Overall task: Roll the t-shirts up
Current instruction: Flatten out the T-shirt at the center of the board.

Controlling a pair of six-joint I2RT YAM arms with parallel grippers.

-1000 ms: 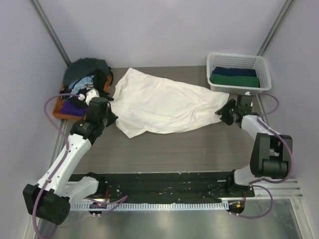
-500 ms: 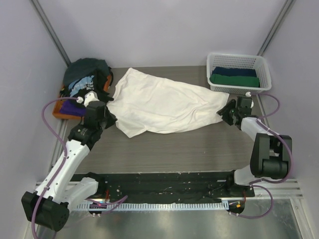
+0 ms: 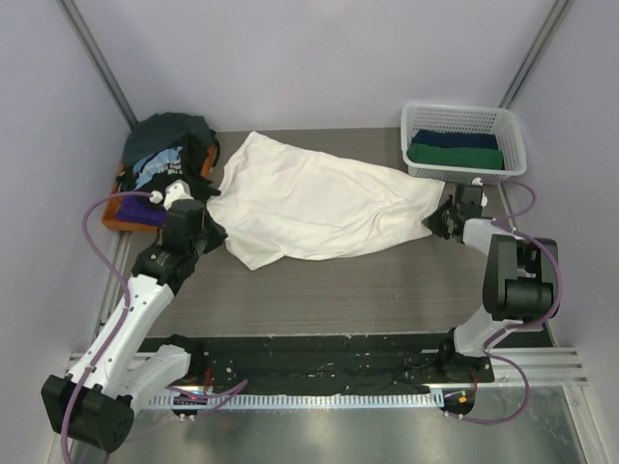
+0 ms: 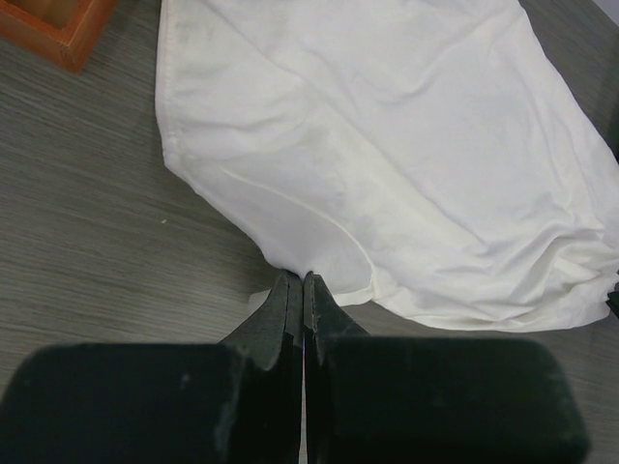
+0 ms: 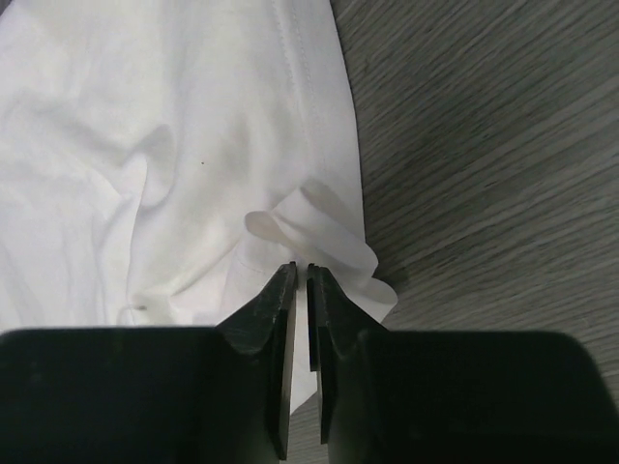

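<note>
A white t-shirt [image 3: 319, 198] lies spread across the middle of the table, creased; it also shows in the left wrist view [image 4: 387, 145] and the right wrist view [image 5: 164, 145]. My left gripper [image 3: 210, 224] is shut on the shirt's near left edge, with cloth pinched at its tips [image 4: 304, 276]. My right gripper [image 3: 433, 221] is at the shirt's right end, its jaws nearly together with a fold of the hem between them [image 5: 301, 269]. A pile of dark, teal and blue t-shirts [image 3: 169, 145] sits at the back left.
The pile rests on an orange-brown tray [image 3: 118, 218], whose corner shows in the left wrist view [image 4: 58, 29]. A white lattice basket [image 3: 464, 121] at the back right holds a dark blue and a green rolled shirt. Grey walls close in on both sides.
My right arm has drawn in and its gripper has narrowed onto the shirt's right hem. My left gripper has stayed in place, still holding the shirt's edge.
</note>
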